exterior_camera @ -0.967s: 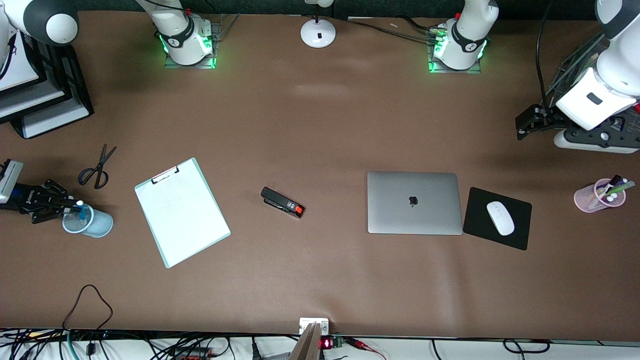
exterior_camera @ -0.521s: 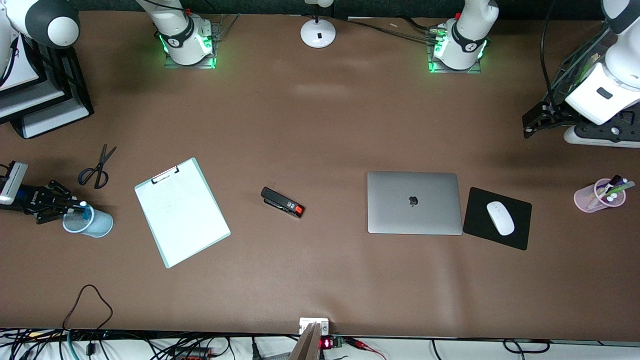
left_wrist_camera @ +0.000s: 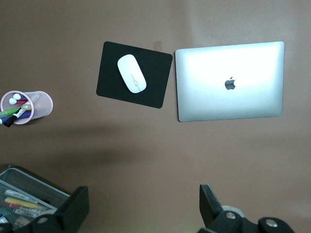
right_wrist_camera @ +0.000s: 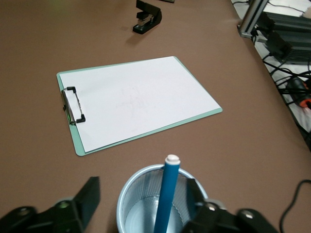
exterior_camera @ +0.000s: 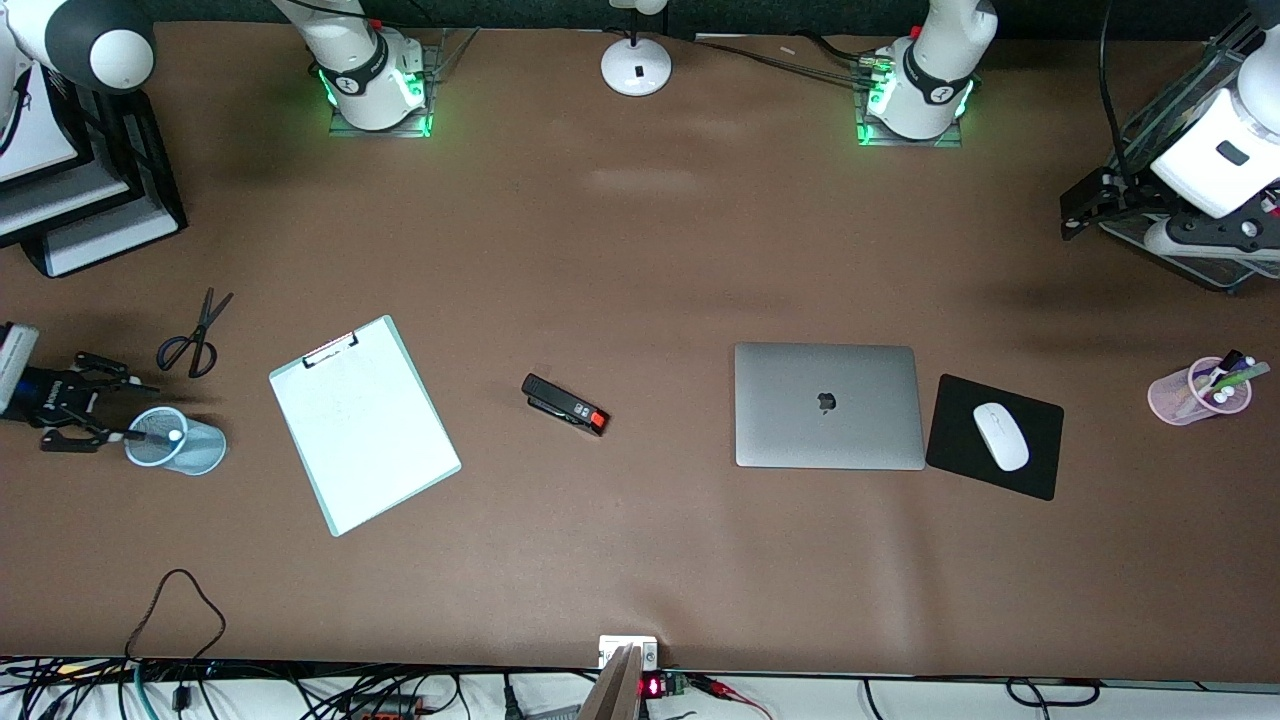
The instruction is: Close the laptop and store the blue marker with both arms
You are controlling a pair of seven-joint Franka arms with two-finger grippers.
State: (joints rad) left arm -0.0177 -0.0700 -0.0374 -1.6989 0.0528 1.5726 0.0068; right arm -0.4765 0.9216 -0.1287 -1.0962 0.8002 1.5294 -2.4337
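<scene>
The laptop (exterior_camera: 828, 405) lies closed on the table, silver lid up with its dark logo; it also shows in the left wrist view (left_wrist_camera: 229, 80). The blue marker (right_wrist_camera: 165, 199) stands leaning in a light-blue mesh cup (right_wrist_camera: 130, 201), white end up. In the front view the cup (exterior_camera: 195, 450) stands at the right arm's end with the marker's white end (exterior_camera: 175, 435) at its rim. My right gripper (exterior_camera: 135, 411) is open and empty, its fingers either side of the cup (right_wrist_camera: 143, 203). My left gripper (exterior_camera: 1078, 210) is open and empty, over bare table (left_wrist_camera: 141, 206) at the left arm's end.
A clipboard (exterior_camera: 365, 425) and a stapler (exterior_camera: 565, 403) lie between cup and laptop, scissors near the cup. A black mouse pad (exterior_camera: 960, 455) with a white mouse (exterior_camera: 1001, 436) lies beside the laptop. A pink pen cup (exterior_camera: 1200, 392) and a mesh tray (exterior_camera: 1195, 255) stand at the left arm's end.
My right gripper opened and let go of the blue marker, which now stands in the cup; the gripper drew back a little. My left gripper moved toward the bases and the table's end.
</scene>
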